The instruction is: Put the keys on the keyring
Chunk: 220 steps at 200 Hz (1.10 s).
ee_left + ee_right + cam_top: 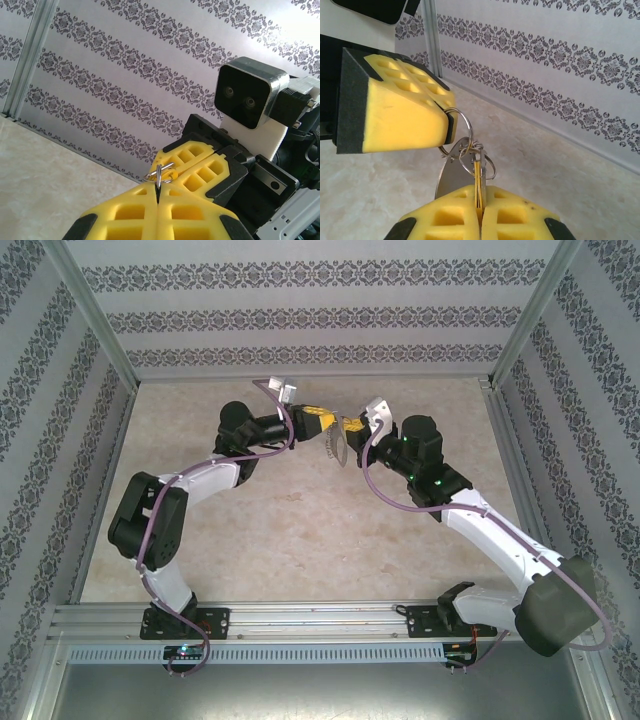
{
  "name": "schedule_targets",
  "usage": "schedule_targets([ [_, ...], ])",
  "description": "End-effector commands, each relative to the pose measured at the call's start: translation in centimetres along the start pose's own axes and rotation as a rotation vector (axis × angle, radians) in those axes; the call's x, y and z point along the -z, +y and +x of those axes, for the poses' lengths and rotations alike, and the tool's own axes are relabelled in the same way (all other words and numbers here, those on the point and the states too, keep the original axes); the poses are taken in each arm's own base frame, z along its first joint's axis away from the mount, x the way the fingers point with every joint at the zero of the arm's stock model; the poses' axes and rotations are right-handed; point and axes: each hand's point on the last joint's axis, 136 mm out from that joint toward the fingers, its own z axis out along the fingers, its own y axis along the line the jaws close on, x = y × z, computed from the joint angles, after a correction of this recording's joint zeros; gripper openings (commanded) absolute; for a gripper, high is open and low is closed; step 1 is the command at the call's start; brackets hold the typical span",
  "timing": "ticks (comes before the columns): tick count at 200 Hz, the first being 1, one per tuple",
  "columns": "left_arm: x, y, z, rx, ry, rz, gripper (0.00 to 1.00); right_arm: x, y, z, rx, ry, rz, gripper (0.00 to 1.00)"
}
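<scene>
The top external camera sits high above and behind the arm bases [180, 622], looking down and forward toward twelve o'clock; it is the far view, taking in the whole table [300, 540] and the patterned walls [300, 320], with the bases at six o'clock. The left wrist camera rides close behind the left gripper [157, 192], facing three o'clock across the table toward the right gripper [170, 170] and the side wall [125, 75]; the right wrist camera [250, 92], equally close, faces back toward nine o'clock. All three views share the spot where the two grippers meet, just toward twelve o'clock from the table's middle; each wrist view also takes in the other arm's fingers.
</scene>
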Motion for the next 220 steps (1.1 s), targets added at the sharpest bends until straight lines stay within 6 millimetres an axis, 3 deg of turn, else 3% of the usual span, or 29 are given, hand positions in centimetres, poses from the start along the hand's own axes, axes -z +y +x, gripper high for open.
schedule_targets([
  [1,-0.3,-1.6,-0.3,-0.062,0.02,0.027,0.0,0.2,-0.2,-1.6,0.043,-0.019,0.02,0.0],
  [140,-0.7,-1.9,0.7,-0.065,0.057,0.024,0.0,-0.1,0.0,-2.9,0.058,-0.035,0.01,0.0],
  [220,-0.4,-1.6,0.6,-0.093,0.06,-0.028,0.0,-0.3,-0.2,-1.3,0.053,0.012,0.024,0.0],
])
